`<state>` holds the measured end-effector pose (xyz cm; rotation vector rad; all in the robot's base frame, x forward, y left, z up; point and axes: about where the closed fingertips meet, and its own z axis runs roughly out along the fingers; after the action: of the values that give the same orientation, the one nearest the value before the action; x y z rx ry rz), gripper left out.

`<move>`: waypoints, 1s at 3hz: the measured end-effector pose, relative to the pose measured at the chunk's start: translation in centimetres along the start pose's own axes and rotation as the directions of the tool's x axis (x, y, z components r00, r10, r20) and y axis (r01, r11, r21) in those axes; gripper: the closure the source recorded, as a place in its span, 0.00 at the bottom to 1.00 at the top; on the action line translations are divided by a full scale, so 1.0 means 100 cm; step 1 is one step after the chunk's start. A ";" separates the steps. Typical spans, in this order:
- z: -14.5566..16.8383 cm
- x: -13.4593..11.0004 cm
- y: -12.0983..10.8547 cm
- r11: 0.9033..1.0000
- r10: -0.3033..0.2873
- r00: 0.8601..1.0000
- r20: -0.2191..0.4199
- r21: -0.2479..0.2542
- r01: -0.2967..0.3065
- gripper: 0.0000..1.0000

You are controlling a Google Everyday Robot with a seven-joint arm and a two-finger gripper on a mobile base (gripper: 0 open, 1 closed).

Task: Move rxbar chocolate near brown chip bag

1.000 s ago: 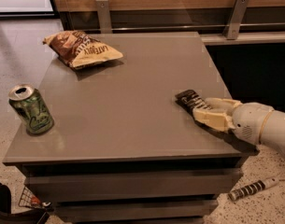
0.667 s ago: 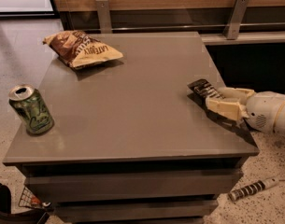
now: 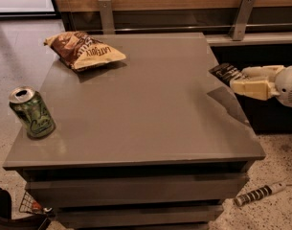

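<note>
The rxbar chocolate (image 3: 224,72), a slim black bar with white lettering, is held in the air just past the table's right edge. My gripper (image 3: 237,79) comes in from the right with its cream fingers (image 3: 251,88) shut on the bar's right end. The brown chip bag (image 3: 83,50) lies at the table's far left corner, well apart from the bar. The grey table (image 3: 150,109) lies between them.
A green can (image 3: 33,113) stands upright near the table's front left edge. A striped black-and-white stick (image 3: 258,194) lies on the floor at the front right. A dark object with a wire basket (image 3: 11,210) sits on the floor at the lower left. A wooden wall with metal brackets runs behind.
The gripper has moved right and up with the bar in it. The bar has gone from the table's right side to just past its right edge. Bag and can have not moved.
</note>
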<state>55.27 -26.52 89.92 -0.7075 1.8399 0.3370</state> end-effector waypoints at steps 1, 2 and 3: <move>-0.002 -0.027 -0.024 0.998 -0.039 0.996 -0.082 0.035 0.042 1.00; 0.027 -0.068 -0.034 0.997 -0.053 0.991 -0.121 0.053 0.059 1.00; 0.047 -0.092 -0.023 0.996 -0.046 0.992 -0.118 0.064 0.054 1.00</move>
<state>62.40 -22.97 96.89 -0.7390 1.9309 0.2038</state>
